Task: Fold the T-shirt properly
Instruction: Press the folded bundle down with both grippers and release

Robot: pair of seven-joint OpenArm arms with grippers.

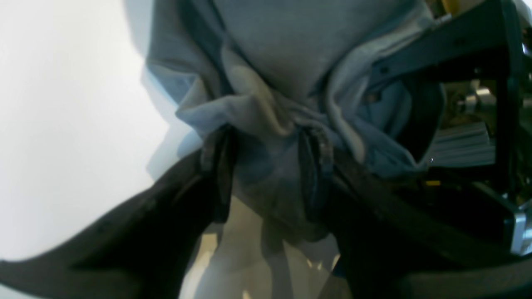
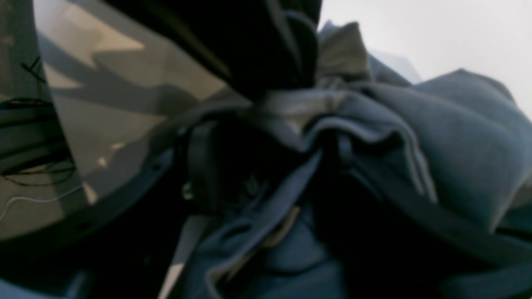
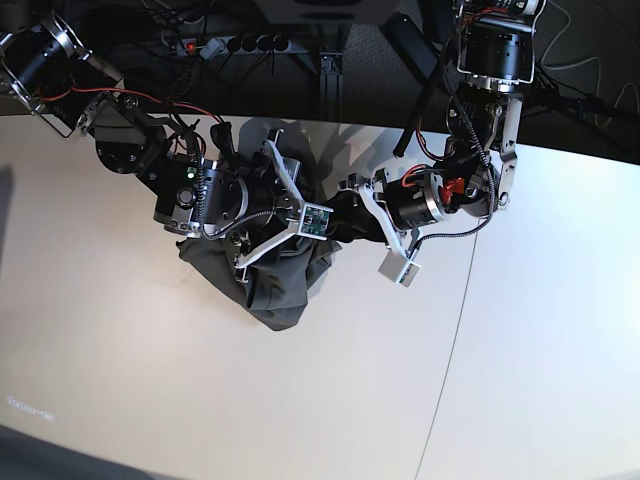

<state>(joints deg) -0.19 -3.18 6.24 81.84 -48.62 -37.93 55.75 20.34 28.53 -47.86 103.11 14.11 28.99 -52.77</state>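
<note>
The T-shirt (image 3: pixel 272 282) is a dark olive-grey bunched heap on the white table (image 3: pixel 120 360), partly under both arms. In the left wrist view my left gripper (image 1: pixel 266 166) is part open around a gathered fold of the T-shirt (image 1: pixel 282 54), with cloth between its two dark fingers (image 1: pixel 218 166). In the base view the left gripper (image 3: pixel 345 215) meets the right gripper (image 3: pixel 318 235) over the heap's upper right. The right wrist view is blurred. It shows the right gripper (image 2: pixel 266 166) buried in folds of the T-shirt (image 2: pixel 457 141), part open around cloth.
A seam (image 3: pixel 455 330) runs down the table on the right. The table's back edge (image 3: pixel 560 150) lies behind the arms, with a power strip (image 3: pixel 235 44) and cables beyond it. The wrist camera brackets (image 3: pixel 400 268) stick out beside the heap.
</note>
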